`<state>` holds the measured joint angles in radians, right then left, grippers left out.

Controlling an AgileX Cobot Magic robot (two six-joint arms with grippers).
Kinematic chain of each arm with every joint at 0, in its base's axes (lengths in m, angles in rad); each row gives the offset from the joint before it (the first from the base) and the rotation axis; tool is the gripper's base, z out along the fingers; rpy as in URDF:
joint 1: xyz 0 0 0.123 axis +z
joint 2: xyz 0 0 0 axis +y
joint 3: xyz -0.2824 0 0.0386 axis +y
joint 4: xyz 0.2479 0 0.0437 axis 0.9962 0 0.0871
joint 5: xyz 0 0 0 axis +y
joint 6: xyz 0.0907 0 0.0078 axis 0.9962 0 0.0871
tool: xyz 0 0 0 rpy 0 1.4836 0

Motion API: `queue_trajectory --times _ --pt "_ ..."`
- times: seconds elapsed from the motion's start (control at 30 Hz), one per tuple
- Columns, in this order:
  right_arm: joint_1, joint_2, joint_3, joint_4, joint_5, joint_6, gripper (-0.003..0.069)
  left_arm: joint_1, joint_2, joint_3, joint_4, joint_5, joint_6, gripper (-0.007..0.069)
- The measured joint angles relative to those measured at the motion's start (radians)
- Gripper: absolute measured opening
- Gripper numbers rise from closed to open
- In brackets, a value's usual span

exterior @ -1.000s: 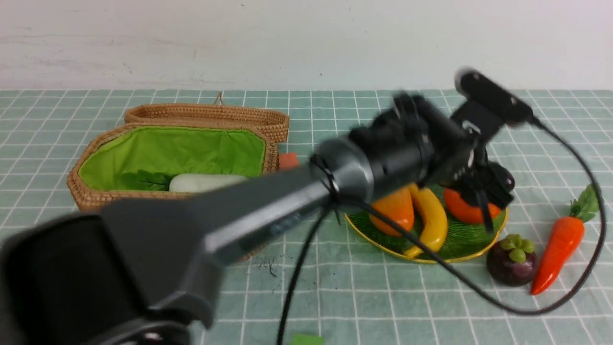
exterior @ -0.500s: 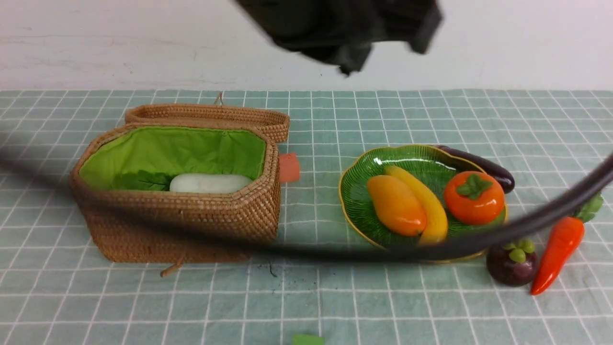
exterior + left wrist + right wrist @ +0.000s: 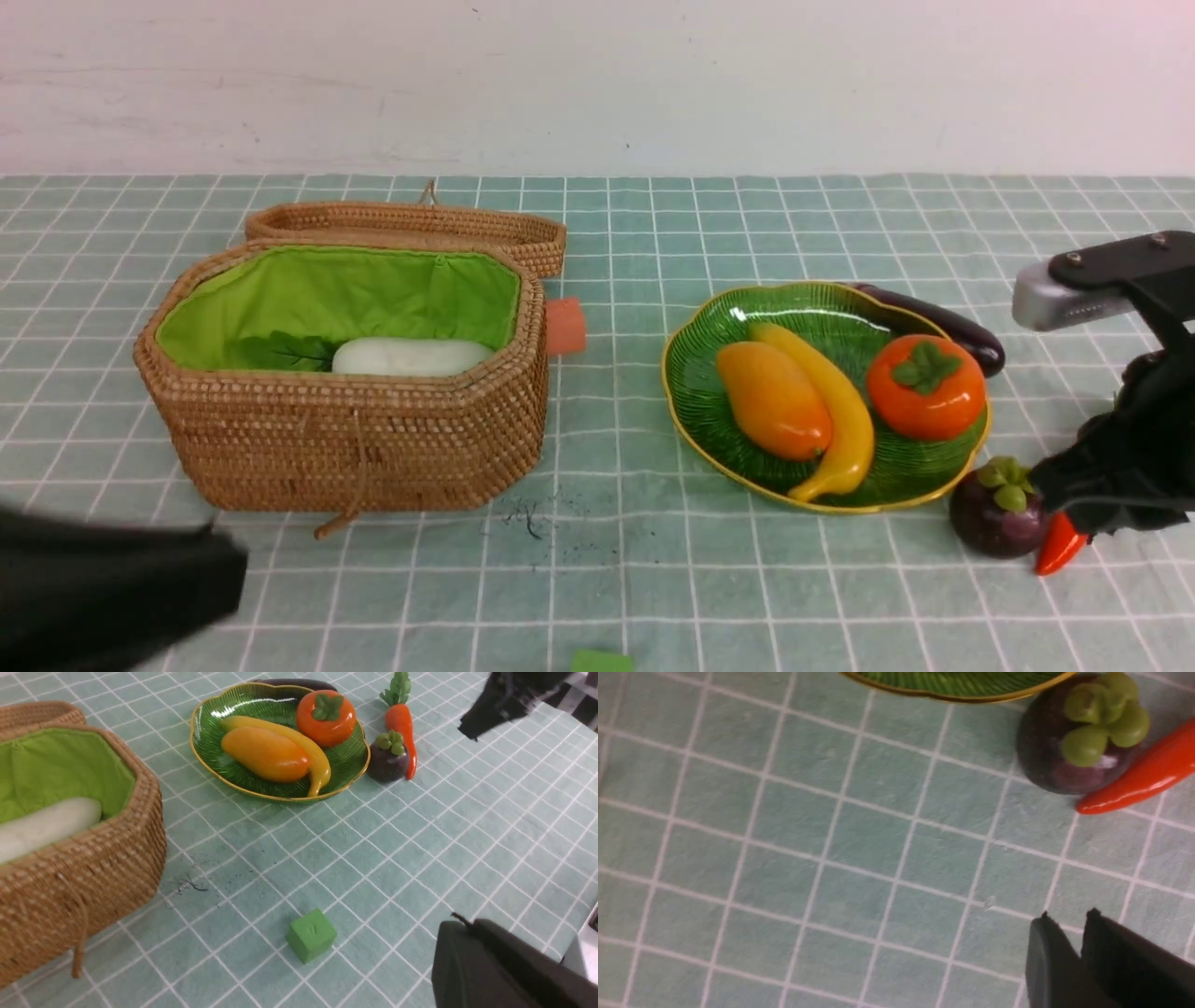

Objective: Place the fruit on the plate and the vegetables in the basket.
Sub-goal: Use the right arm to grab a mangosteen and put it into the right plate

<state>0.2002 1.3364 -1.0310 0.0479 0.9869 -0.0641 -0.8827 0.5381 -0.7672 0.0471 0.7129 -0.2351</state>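
Right arm [image 3: 1144, 439]: in from the right edge of the counter [image 3: 653, 579], wrist tipped steeply down, dark body low over the carrot [image 3: 1056, 556] and hiding all but its red tip. Right claw [image 3: 1066, 921]: narrowly parted, gripping nothing, poised above bare cloth near the mangosteen [image 3: 995, 515].

Left arm [image 3: 103, 597]: low at the near left corner, blurred in the front view, well apart from every toy. Left claw [image 3: 460, 928]: clenched on nothing, a small green cube [image 3: 310, 934] on the cloth nearby.

On the plate [image 3: 695, 373]: mango [image 3: 773, 399] touching banana [image 3: 840, 411], persimmon [image 3: 924, 387] beside them. Off the plate: mangosteen just beside the near rim, against the carrot. Against the far rim: eggplant [image 3: 943, 322]. In the basket [image 3: 355, 439], lid [image 3: 401, 224] open behind: radish [image 3: 411, 357].
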Motion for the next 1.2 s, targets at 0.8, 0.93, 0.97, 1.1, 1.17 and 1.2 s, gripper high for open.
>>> queue_trajectory --times 0.8,0.93,0.97,1.1,1.17,1.2 --pt "-0.1 0.438 -0.031 0.02 -0.317 -0.261 0.0622 0.0 -0.277 0.139 -0.047 -0.15 0.003 -0.0013" --pt "-0.1 0.47 -0.031 0.021 -0.329 -0.311 0.0594 0.0 -0.277 0.139 -0.047 -0.149 0.003 -0.0013" --pt "-0.1 0.474 -0.031 0.021 -0.333 -0.32 0.0584 0.0 -0.277 0.139 -0.047 -0.149 0.003 -0.0013" --pt "-0.1 0.475 -0.031 0.021 -0.342 -0.324 0.0556 0.0 -0.277 0.139 -0.047 -0.149 0.003 -0.0013" --pt "-0.1 0.477 -0.031 0.021 -0.342 -0.325 0.0548 0.0 -0.277 0.139 -0.047 -0.147 0.003 -0.0013" --pt "-0.1 0.477 -0.031 0.021 -0.342 -0.325 0.0548 0.0 -0.277 0.139 -0.047 -0.146 0.003 -0.0013"
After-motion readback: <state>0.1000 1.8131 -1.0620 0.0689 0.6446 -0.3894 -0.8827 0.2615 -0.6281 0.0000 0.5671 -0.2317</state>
